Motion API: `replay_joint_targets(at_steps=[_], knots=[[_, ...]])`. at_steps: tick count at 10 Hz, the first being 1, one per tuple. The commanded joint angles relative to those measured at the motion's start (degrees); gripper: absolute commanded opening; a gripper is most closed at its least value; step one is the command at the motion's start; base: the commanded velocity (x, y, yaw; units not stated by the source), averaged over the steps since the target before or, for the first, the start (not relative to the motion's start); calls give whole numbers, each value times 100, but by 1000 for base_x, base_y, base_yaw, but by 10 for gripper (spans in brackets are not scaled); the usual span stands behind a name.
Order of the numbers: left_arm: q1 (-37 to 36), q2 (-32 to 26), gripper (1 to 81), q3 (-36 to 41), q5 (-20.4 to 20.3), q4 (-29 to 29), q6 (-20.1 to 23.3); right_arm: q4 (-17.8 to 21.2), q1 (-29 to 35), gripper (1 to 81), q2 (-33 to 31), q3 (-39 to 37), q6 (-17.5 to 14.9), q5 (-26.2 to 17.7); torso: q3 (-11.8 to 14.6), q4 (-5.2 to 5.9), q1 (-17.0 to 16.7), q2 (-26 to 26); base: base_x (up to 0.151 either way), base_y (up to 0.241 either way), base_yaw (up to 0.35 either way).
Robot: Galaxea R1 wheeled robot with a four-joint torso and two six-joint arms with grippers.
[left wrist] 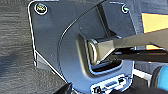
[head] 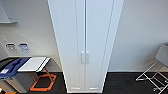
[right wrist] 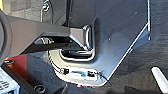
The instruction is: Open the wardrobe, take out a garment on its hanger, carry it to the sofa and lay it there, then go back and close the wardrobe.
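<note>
An office-like room or test space: plain white walls point(head: 140, 30), dark carpet floor point(head: 122, 82), a tall white wardrobe point(head: 85, 37) against the wall, a folding chair point(head: 156, 70), a grey bin with blue lid point(head: 11, 68), and printed notices point(head: 17, 47) on the wall.

One wardrobe point(head: 85, 45) with two doors and two handles, one folding chair point(head: 156, 71)
</note>
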Motion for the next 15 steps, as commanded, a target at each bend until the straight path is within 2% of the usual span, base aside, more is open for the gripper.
replay_joint_targets(at_steps=[1, 15], knots=[[-111, -74, 811, 74, 292, 61, 22, -55, 130, 811, -131, 43, -20, -336, 0, 0, -1, 0, 100, 0, 0], [-41, -74, 811, 74, 292, 61, 22, -64, 103, 811, -114, 51, -55, -309, -2, 0, 0, 2, 102, 0, 0]])
